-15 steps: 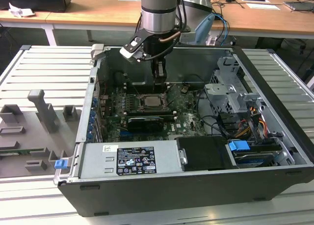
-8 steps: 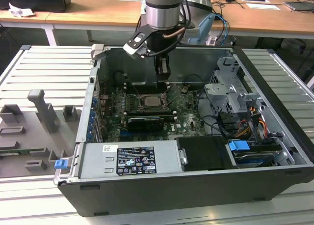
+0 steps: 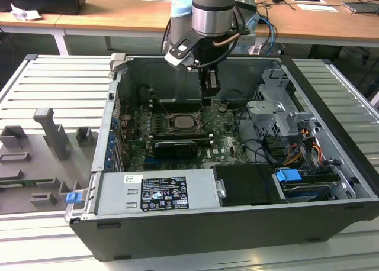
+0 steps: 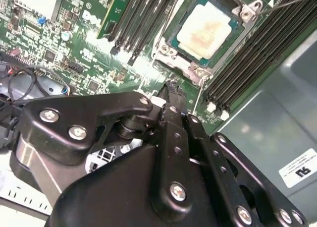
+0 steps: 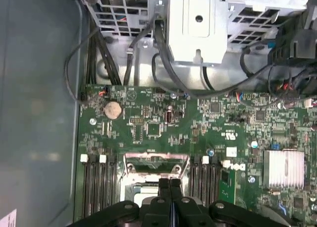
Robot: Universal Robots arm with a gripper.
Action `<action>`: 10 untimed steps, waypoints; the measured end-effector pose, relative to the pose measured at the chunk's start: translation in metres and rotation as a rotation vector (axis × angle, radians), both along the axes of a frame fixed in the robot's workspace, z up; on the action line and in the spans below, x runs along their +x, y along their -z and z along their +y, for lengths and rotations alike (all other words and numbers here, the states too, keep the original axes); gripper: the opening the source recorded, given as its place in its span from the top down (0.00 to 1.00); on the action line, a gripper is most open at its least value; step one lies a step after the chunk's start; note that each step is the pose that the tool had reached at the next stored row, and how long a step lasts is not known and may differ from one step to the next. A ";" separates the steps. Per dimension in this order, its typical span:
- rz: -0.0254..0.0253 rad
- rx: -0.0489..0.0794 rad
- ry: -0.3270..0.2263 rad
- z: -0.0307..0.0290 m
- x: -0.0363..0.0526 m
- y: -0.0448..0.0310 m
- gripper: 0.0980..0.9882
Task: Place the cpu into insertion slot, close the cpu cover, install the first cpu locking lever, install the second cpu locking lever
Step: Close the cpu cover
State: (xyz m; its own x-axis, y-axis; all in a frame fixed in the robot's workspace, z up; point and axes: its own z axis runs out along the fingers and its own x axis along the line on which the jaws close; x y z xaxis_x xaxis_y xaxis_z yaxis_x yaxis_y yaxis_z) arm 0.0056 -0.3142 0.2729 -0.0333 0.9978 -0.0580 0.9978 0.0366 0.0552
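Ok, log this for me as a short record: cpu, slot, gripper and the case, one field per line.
cpu: seated flat in the insertion slot, pale top up
insertion slot: on the green board, memory slots on both sides
gripper: shut, nothing seen in it, tips by the slot's edge
case: open, board facing up, arm reaching in from above
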 end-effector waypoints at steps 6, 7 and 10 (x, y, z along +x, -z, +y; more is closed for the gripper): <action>0.0001 -0.001 0.000 0.0011 0.0000 -0.0092 0.99; 0.0000 -0.001 0.000 0.0011 0.0002 -0.0094 0.99; 0.0001 -0.002 0.000 0.0022 0.0145 -0.0095 0.99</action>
